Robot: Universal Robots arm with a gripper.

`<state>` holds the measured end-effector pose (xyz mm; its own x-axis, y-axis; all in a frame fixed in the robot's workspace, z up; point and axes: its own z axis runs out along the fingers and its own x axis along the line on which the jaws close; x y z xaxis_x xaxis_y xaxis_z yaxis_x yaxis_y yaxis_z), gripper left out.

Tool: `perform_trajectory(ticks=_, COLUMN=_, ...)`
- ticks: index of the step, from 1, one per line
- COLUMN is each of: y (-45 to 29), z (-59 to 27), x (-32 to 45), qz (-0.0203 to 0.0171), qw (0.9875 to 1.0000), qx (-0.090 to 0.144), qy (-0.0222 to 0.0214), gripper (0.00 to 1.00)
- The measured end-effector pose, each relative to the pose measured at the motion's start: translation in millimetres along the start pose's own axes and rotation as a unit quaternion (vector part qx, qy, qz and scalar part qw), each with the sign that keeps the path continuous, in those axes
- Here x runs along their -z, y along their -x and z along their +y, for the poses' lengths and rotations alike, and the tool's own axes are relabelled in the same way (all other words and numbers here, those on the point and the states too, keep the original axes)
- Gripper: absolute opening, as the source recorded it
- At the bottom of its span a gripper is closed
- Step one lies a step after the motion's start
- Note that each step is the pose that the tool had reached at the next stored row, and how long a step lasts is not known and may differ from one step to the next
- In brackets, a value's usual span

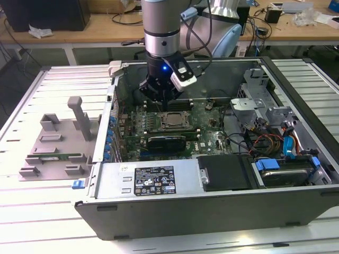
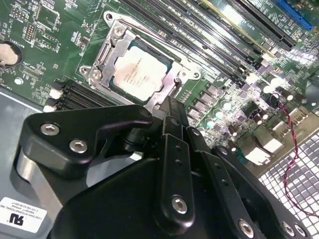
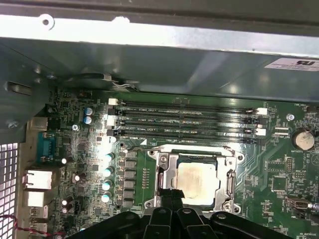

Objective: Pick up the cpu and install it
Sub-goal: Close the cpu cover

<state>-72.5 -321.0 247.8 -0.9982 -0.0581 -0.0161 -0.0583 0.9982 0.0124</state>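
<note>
The cpu, a flat square chip with a pale silver top, lies inside the metal-framed socket on the green motherboard. It also shows in the exterior view and in the first wrist view. My black gripper hangs just above the socket's edge, beside the chip. Its fingertips are pressed together with nothing between them. In the exterior view the gripper stands inside the open computer case, over the socket's far side.
Empty memory slots run beside the socket. The case wall rises close behind them. A power supply, drive bay and cables fill the case's near side. A grey fixture holding a green memory stick lies at the exterior view's left.
</note>
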Motion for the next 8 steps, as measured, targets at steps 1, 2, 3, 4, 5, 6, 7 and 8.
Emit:
perform_trajectory(ticks=1, y=-0.1, z=-0.1, x=0.1, qz=-0.0055, qw=1.0000, qx=0.000, qy=-0.0004, gripper=0.11)
perform_trajectory(ticks=2, y=0.0, z=0.0, x=0.0, qz=-0.0114, qw=0.9999, qx=0.000, qy=-0.0007, gripper=0.11)
perform_trajectory(ticks=3, y=0.0, z=0.0, x=-0.1, qz=-0.0176, qw=0.9998, qx=0.000, qy=-0.0010, gripper=0.11)
perform_trajectory(ticks=4, y=0.0, z=0.0, x=-0.1, qz=-0.0215, qw=0.9998, qx=0.000, qy=-0.0012, gripper=0.11)
perform_trajectory(ticks=5, y=0.1, z=0.0, x=-0.2, qz=-0.0221, qw=0.9998, qx=0.000, qy=-0.0012, gripper=0.11)
perform_trajectory(ticks=6, y=0.8, z=-0.3, x=-0.2, qz=-0.0222, qw=0.9998, qx=0.000, qy=-0.0012, gripper=0.11)
perform_trajectory(ticks=7, y=1.7, z=-0.6, x=-0.2, qz=-0.0221, qw=0.9998, qx=0.000, qy=-0.0012, gripper=0.11)
perform_trajectory(ticks=8, y=4.3, z=-1.5, x=-0.1, qz=-0.0221, qw=0.9998, qx=0.000, qy=-0.0012, gripper=0.11)
